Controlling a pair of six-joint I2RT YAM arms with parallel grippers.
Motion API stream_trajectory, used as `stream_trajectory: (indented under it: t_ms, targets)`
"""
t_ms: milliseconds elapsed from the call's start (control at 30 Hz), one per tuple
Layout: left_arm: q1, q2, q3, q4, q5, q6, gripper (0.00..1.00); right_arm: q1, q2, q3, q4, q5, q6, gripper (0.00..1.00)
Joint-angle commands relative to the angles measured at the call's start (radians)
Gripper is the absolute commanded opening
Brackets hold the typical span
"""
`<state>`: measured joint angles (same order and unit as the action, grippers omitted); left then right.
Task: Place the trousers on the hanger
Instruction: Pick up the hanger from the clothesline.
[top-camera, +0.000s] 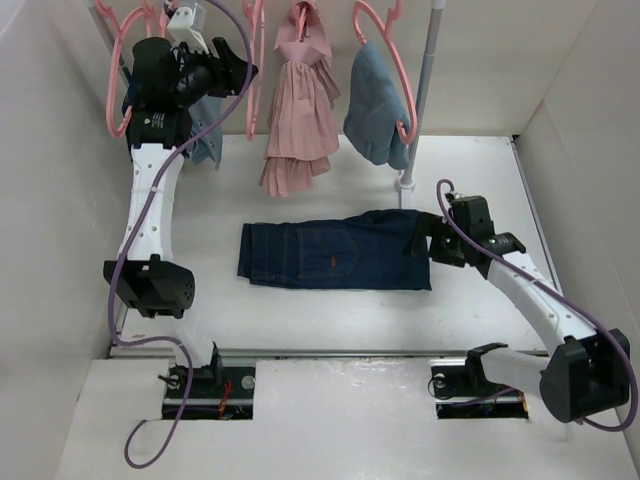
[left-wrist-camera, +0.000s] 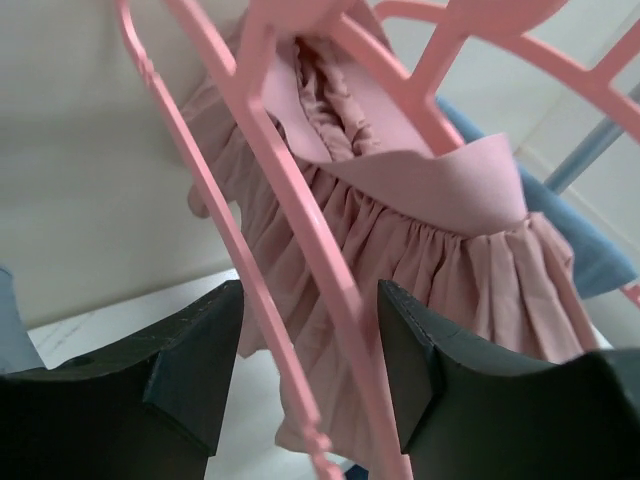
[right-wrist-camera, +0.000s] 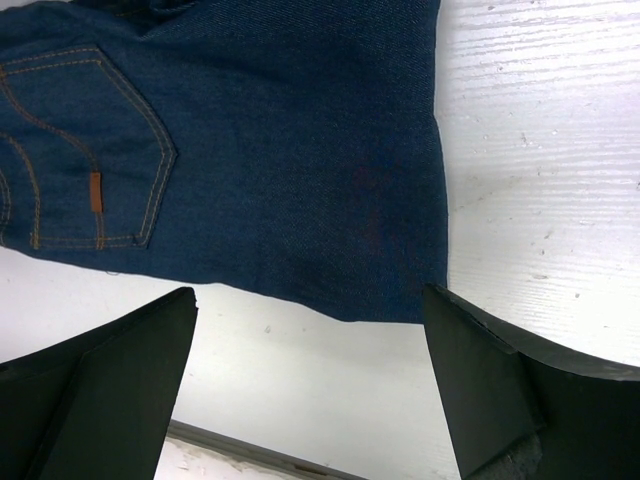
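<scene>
Trousers (top-camera: 335, 255) folded flat on counter (top-camera: 330, 325), centre; sm. orange tab (right-wrist-camera: 95, 192) on back pocket (right-wrist-camera: 80, 120), text unreadable. R hand (right-wrist-camera: 310, 292) released, spread wide at their end. L hand (left-wrist-camera: 310, 300) closing, fingers straddling pink hanger (left-wrist-camera: 305, 215) bar.

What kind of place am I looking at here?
Probably a robot lab cell staged as a wardrobe corner: a white-walled table, a pink dress and other clothes on pink hangers, folded trousers between the left arm and right arm bolted at its edge.
</scene>
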<state>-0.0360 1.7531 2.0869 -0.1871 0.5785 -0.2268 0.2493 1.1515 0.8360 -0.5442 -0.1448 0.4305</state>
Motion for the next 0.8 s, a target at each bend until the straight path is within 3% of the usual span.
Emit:
stream_trajectory:
  t_ms: [0, 200, 300, 333, 467, 767]
  targets:
    - [-0.024, 0.000, -0.002, -0.026, -0.040, 0.049, 0.52, 0.007, -0.022, 0.012, 0.000, 0.019, 0.010, 0.98]
    - [-0.044, 0.000, -0.013, -0.015, 0.000, 0.049, 0.54, 0.016, -0.022, 0.012, 0.000, 0.028, 0.010, 0.98]
    - [-0.044, 0.009, -0.024, -0.015, -0.032, 0.049, 0.41, 0.016, -0.022, 0.012, 0.000, 0.028, 0.010, 0.98]
    - [-0.044, 0.019, -0.024, -0.015, -0.046, 0.049, 0.28, 0.016, -0.022, 0.012, 0.000, 0.037, 0.010, 0.98]
    - [-0.044, 0.019, -0.014, -0.040, -0.066, 0.049, 0.01, 0.016, -0.022, 0.012, 0.000, 0.037, 0.010, 0.98]
    - [-0.044, -0.055, -0.013, -0.046, -0.252, 0.007, 0.00, 0.025, -0.013, 0.012, 0.000, 0.037, 0.019, 0.98]
